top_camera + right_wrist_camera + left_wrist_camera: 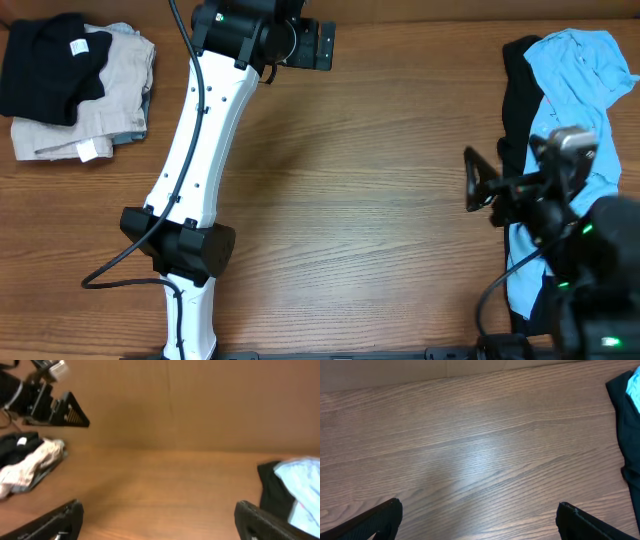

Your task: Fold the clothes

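With left claw (477, 521) and right claw (157, 521) spread, empty: reach to right claw's right, pinch shirt (300, 487) edge only, drag flat onto worktop (350, 200) ahead.

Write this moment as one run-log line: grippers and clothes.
left gripper: open, empty | right gripper: open, empty | black garment on beige garment: stacked, far left | light blue shirt over black piece: crumpled, right

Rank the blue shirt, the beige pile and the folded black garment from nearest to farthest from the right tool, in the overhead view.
From the right tool:
1. Blue shirt, right edge.
2. Beige pile, far left.
3. Folded black garment, left corner beyond it.
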`<state>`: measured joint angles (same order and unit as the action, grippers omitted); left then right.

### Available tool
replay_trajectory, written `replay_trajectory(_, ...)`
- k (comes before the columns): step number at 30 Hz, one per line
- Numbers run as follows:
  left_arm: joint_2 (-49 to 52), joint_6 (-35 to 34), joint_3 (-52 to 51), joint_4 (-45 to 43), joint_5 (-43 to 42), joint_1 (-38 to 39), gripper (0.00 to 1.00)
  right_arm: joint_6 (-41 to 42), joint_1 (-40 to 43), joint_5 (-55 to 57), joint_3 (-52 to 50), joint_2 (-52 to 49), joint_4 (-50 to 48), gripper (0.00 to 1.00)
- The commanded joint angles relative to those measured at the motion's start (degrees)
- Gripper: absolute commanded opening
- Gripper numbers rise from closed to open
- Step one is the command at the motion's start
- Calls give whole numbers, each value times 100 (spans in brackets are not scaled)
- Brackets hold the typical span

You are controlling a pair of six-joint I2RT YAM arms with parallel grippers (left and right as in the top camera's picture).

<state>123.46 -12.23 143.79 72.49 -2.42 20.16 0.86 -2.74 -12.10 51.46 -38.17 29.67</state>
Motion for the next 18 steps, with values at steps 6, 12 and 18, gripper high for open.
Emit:
replay_trajectory(6,63,-131,-22,-7,-37,-24,100,-28,-212,142,-3298,2356,-1574,100)
replay_trajectory(12,63,-131,-22,-7,-37,-26,100,-28,-212,221,-4249,3650,-1687,100)
replay_trajectory(18,63,-131,-22,-7,-37,-26,100,-28,-212,623,-4955,3805,-2542,100)
